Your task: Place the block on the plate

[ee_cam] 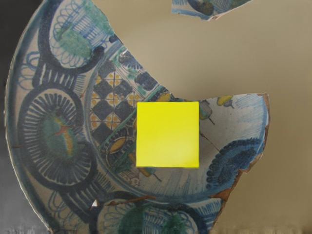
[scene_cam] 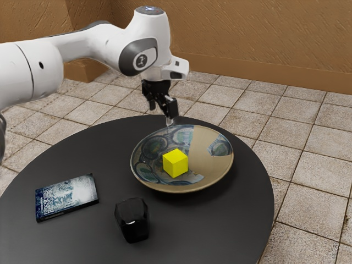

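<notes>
1. The yellow block (scene_cam: 175,163) sits on the plate (scene_cam: 216,165), well inside the rim, partly over the painted patches.
2. Above them hangs the black gripper (scene_cam: 161,115), apart from the block, its jaws spread with nothing pinched between them. From the wrist view, the block's flat top faces the camera squarely.
3. The plate is round, tan with blue and green painted pieces, and it rests on a round black table (scene_cam: 121,154).
4. Near the plate, toward the exterior view's lower edge, stands a glossy black faceted object (scene_cam: 132,220).
5. Over toward the exterior view's left lies a book (scene_cam: 67,197) with a blue and white cover.
6. Beyond the table I see pale floor tiles (scene_cam: 297,146) and a brown wall (scene_cam: 247,38).
</notes>
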